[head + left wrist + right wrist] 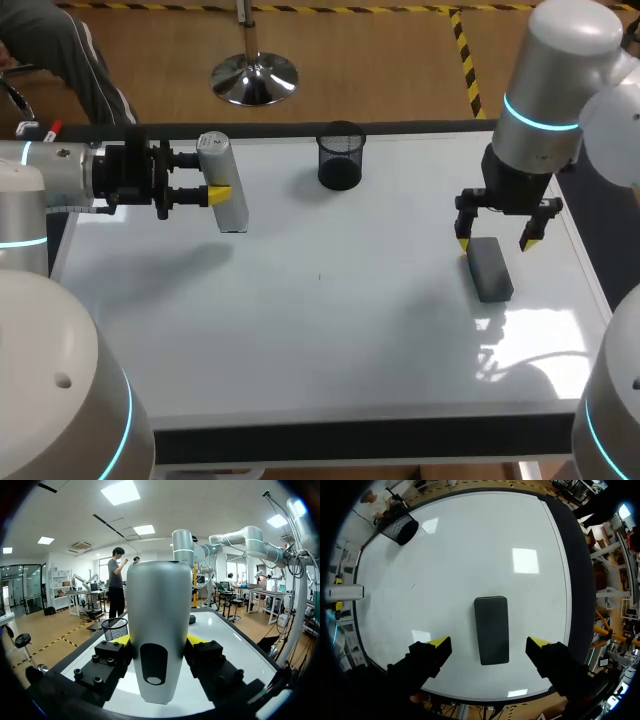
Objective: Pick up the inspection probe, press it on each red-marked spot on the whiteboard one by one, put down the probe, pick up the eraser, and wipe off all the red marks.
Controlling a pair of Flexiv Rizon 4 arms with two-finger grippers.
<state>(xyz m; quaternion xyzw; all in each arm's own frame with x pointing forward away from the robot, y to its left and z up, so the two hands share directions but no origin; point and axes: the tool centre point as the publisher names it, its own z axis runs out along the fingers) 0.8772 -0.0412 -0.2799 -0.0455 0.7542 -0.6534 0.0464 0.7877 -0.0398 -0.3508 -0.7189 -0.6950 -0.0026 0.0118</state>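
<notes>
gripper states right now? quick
Left gripper: shut on the probe.
Right gripper: open, over the eraser, holding nothing.

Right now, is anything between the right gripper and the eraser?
Nothing visible. The right gripper hangs open over the eraser, which lies bare on the whiteboard; the mesh cup stands far off near the back edge.

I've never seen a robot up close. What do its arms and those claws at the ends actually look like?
The left arm and right arm are thick, rounded silver-grey tubes with glowing turquoise rings at the joints. The left gripper and right gripper are blocky and black with visible bolts, each ending in two fingers capped with bright yellow tips.
</notes>
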